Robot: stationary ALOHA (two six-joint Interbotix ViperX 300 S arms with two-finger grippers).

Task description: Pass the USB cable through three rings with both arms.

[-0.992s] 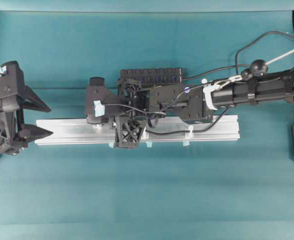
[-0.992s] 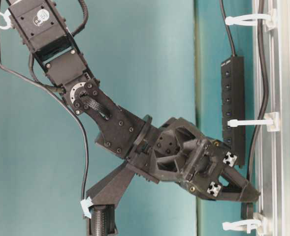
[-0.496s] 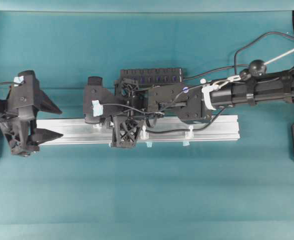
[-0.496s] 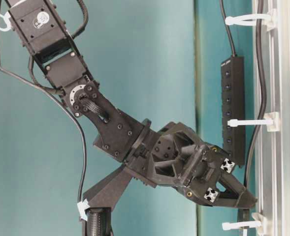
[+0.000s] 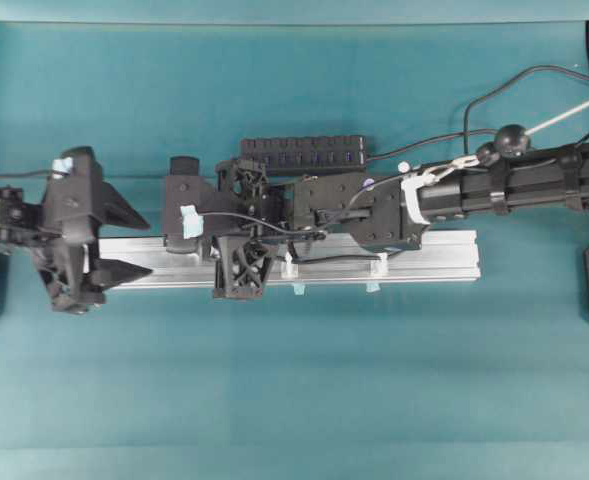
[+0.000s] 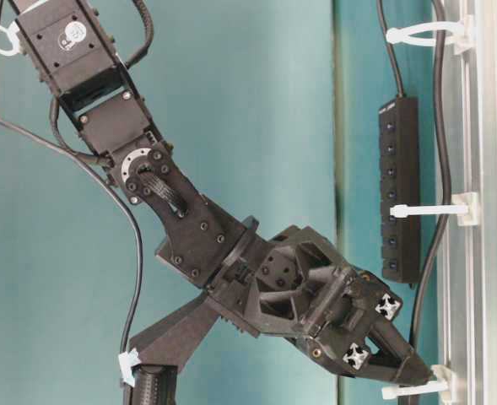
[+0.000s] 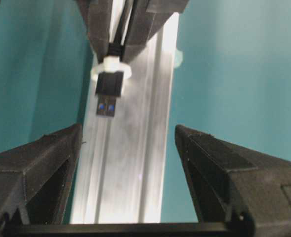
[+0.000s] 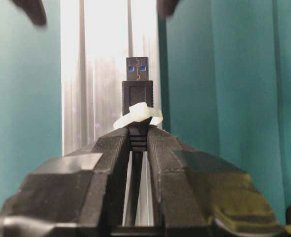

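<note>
We see the right gripper (image 8: 138,133) clamped shut on the USB cable (image 8: 137,96) just behind its black plug, the two black fingers (image 8: 110,153) pressed against the strain relief. The plug points away from that wrist camera along the silver rail (image 8: 96,59), and its metal tip with two blue marks has passed through a white ring (image 8: 138,114), which sits around the plug body right at the fingertips. From the left wrist view we meet the same plug head-on: it pokes out of the ring (image 7: 110,66) toward us, lying over the rail (image 7: 135,163), with the right gripper's fingers closed on the cord behind it. The left gripper (image 7: 128,143) stands wide open and holds nothing; its two fingers (image 7: 41,158) straddle the rail, with the plug ahead of them and not touching. In the overhead view the left gripper (image 5: 134,245) sits at the left end of the rail (image 5: 444,262), its points aimed right, while the right arm reaches across from the right edge to the rail's left half. Two further white rings (image 5: 290,266) stand on the rail's near side behind the right gripper, and the black cord (image 5: 339,259) runs along the rail past them. A black USB hub (image 5: 302,152) lies on the teal table (image 5: 294,380) beyond the rail. In the table-level view the right gripper's tip (image 6: 404,371) rests at the lowest ring (image 6: 413,390).
</note>
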